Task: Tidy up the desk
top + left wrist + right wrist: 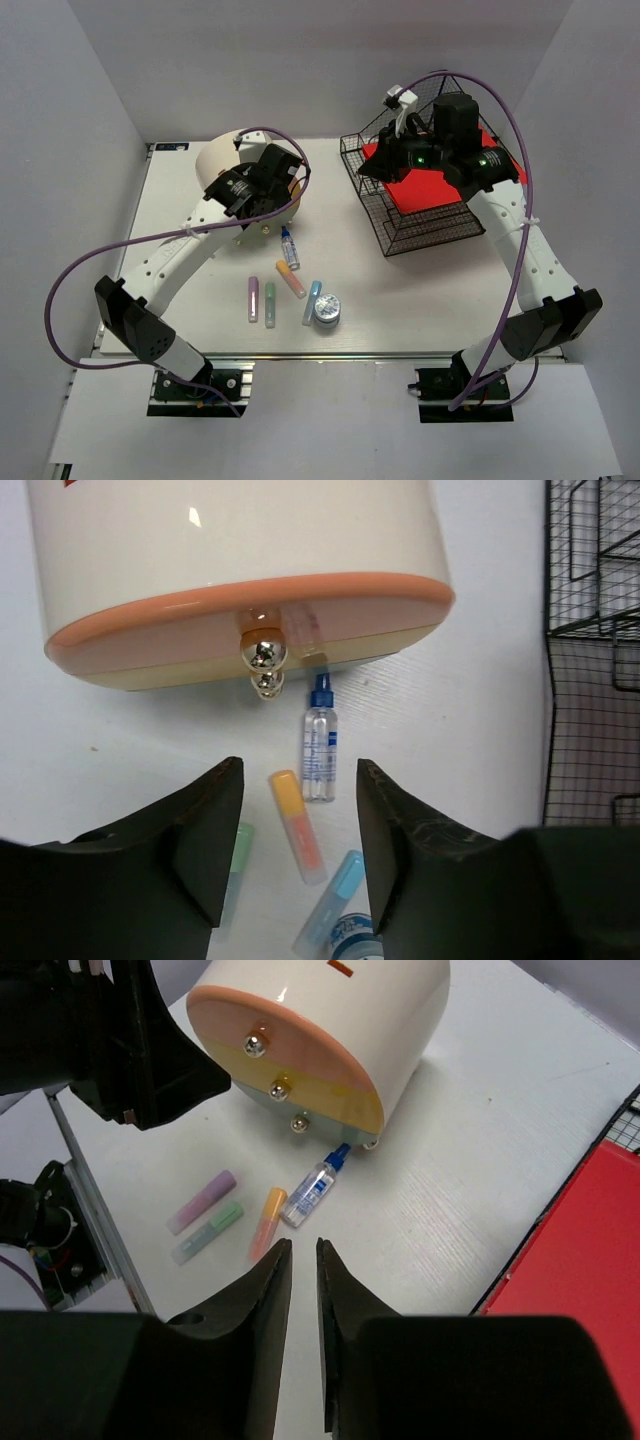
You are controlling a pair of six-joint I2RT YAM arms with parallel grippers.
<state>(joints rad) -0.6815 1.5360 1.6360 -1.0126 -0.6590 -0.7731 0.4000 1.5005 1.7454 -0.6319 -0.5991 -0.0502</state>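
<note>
1. Arms first: your left arm runs from its base at the near left corner up and inward, and its wrist ends over the cream-and-orange round drawer box [222, 158]. The left gripper [298, 770] hangs above the tabletop with its jaws wide and nothing between them.
2. Your right arm climbs the right side and bends inward over the black wire basket [420, 228]. The right gripper [303, 1250] has its jaws at a thin slit, and nothing is in them.
3. The large white rectangular desk [420, 290] fills the middle of the top view, with its aluminium rail along the near edge by both bases.
4. Only the top view gives you the full row of small items: a pink highlighter [253, 299], a green one [270, 303], an orange one [291, 279], a blue one [312, 302] and a round silver tin [327, 310] touching the blue one. It also shows the flat red sheet [420, 188] in the basket.
5. Only the right wrist view shows the whole drawer face, with three metal knobs on orange, yellow and pale bands. In the top view your left arm covers it.
6. The small clear spray bottle with a blue cap [319, 750] lies just in front of the box. Its label carries blue print — too small to read.
</note>
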